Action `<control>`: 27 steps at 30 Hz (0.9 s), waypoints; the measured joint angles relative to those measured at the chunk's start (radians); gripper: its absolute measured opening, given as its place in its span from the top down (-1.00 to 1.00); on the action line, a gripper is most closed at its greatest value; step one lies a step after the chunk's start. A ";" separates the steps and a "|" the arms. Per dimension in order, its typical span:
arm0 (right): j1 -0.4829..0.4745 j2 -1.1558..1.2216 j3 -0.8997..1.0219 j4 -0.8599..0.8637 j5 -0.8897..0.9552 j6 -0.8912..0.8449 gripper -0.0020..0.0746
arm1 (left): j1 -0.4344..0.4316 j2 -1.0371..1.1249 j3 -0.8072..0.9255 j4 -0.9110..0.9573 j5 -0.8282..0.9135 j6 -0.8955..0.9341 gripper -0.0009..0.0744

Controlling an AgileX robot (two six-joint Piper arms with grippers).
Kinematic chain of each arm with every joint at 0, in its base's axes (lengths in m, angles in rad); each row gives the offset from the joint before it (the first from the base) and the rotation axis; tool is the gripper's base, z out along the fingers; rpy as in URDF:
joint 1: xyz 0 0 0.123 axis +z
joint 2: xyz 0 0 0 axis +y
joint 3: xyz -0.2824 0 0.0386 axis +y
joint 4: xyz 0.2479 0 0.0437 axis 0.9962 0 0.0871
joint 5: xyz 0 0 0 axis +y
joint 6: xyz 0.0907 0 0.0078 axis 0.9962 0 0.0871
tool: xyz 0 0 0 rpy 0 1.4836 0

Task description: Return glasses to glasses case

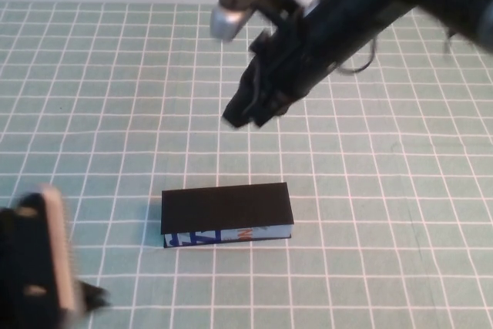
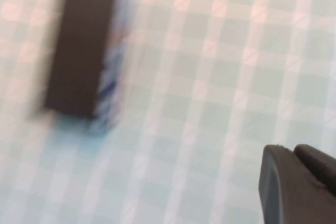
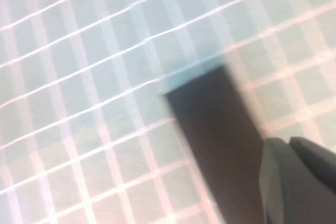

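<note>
The glasses case [image 1: 226, 213] lies with its lid down on the green checked cloth, its light blue printed side facing me. It also shows in the left wrist view [image 2: 81, 45] and the right wrist view [image 3: 220, 129]. The glasses are not in view. My right gripper [image 1: 245, 117] hangs in the air behind and above the case, fingers together and empty; it also shows in its own wrist view [image 3: 286, 141]. My left gripper [image 1: 94, 297] hangs in the air at the near left, well to the left of the case, fingers together and empty; its own wrist view shows it too [image 2: 291, 149].
The green checked cloth [image 1: 385, 190] covers the whole table. A white wall edge runs along the far side.
</note>
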State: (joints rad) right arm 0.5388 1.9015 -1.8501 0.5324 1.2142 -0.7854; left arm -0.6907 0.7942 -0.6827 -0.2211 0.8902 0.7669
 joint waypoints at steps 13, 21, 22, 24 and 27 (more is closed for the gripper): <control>-0.002 -0.506 0.031 -0.508 -0.154 0.492 0.98 | 0.000 -0.531 -0.067 0.626 0.011 -0.774 0.97; -0.002 -0.884 0.381 -0.614 -0.413 0.701 0.98 | 0.000 -0.627 -0.067 0.578 0.039 -0.887 0.97; -0.002 -0.935 0.452 -0.636 -0.438 0.726 0.98 | 0.000 -0.627 -0.067 0.576 0.043 -0.904 0.97; -0.002 -1.029 0.603 -0.664 -0.491 0.745 0.98 | 0.000 -0.627 -0.067 0.576 0.059 -0.923 0.97; -0.002 -1.179 0.817 -0.676 -0.558 0.757 0.98 | 0.000 -0.627 -0.067 0.576 0.077 -0.935 0.97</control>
State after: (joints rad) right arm 0.5370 0.7222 -1.0335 -0.1433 0.6559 -0.0285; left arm -0.6907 0.1672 -0.7496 0.3545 0.9673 -0.1680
